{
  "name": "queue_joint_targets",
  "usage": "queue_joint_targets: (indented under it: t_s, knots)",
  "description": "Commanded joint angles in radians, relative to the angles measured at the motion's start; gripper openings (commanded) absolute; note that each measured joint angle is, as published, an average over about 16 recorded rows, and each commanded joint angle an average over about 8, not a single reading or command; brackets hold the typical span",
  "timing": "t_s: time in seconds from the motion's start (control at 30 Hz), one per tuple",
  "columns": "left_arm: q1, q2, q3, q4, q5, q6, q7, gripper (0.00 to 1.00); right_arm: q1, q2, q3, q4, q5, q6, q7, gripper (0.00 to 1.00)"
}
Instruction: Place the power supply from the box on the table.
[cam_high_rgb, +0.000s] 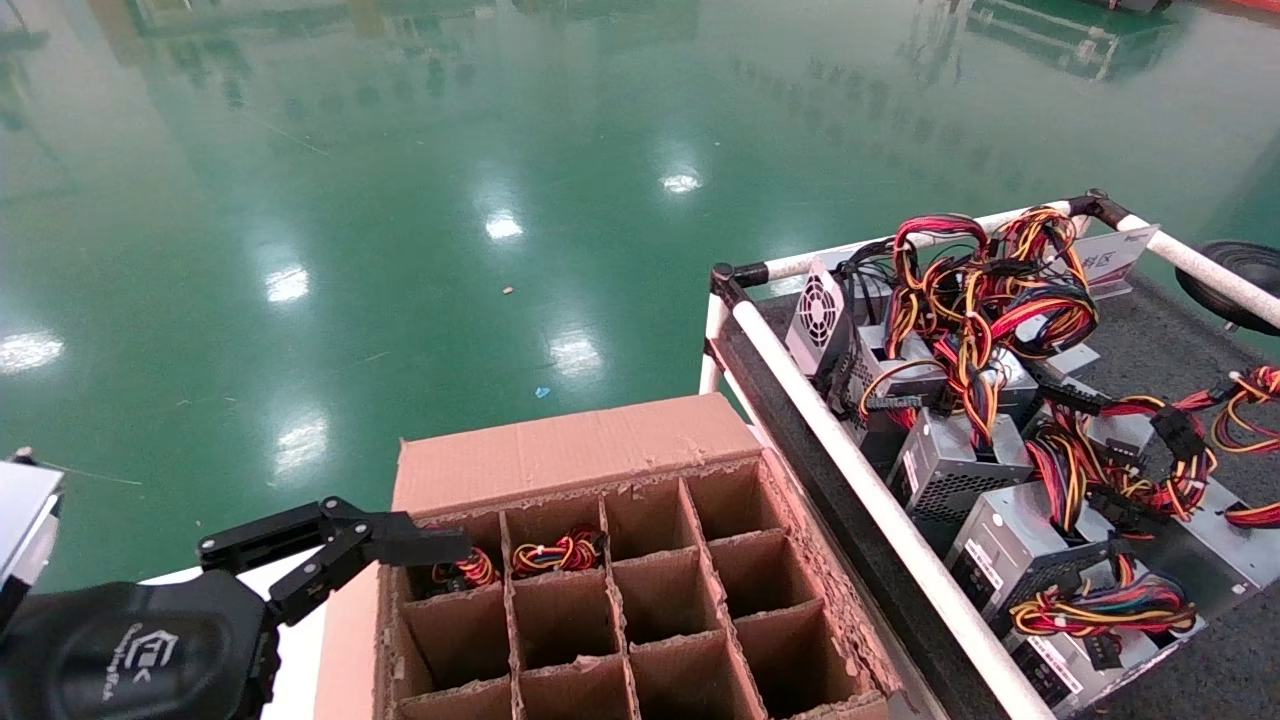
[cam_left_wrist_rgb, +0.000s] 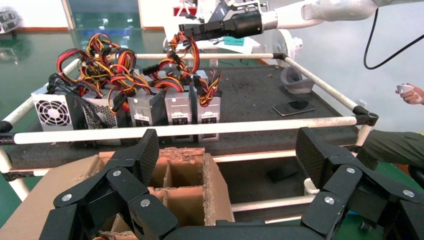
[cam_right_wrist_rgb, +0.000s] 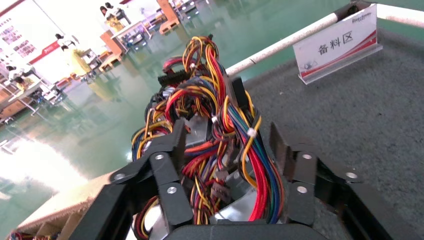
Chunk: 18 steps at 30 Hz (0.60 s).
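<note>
Right gripper (cam_right_wrist_rgb: 227, 175) straddling power supply (cam_right_wrist_rgb: 235, 210) wire bundle, grip unconfirmed, above table (cam_right_wrist_rgb: 380, 110) | left gripper (cam_left_wrist_rgb: 227, 165) spreading wide, empty, over box (cam_left_wrist_rgb: 185, 180).

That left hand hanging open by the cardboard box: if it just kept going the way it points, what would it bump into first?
Probably the box. The open left hand points at its far-left cells, where bundled wires show. Depth is unclear, so it may pass above the rim.

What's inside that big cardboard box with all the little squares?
In the box, two far cells each show a bundle of coloured wires; the units beneath them are hidden. The other visible cells look empty. The left gripper covers part of the corner cell.
</note>
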Motion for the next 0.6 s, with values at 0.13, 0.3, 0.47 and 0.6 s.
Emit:
queue_joint_targets:
  t_s: [0.13, 0.3, 0.47, 0.6]
  knots:
    - [0.000, 0.000, 0.000, 0.000, 0.000, 0.000, 0.000, 1.00, 0.026, -0.004, 0.002, 0.023, 0.003, 0.008, 0.011, 1.00]
    - [0.000, 0.000, 0.000, 0.000, 0.000, 0.000, 0.000, 1.00, 0.040, -0.008, 0.004, 0.062, -0.001, 0.009, 0.022, 1.00]
    - [0.000, 0.000, 0.000, 0.001, 0.000, 0.000, 0.000, 1.00, 0.026, -0.018, 0.013, 0.139, -0.011, 0.006, 0.025, 1.00]
    - [0.000, 0.000, 0.000, 0.001, 0.000, 0.000, 0.000, 1.00, 0.007, -0.029, 0.022, 0.218, -0.023, 0.003, 0.026, 1.00]
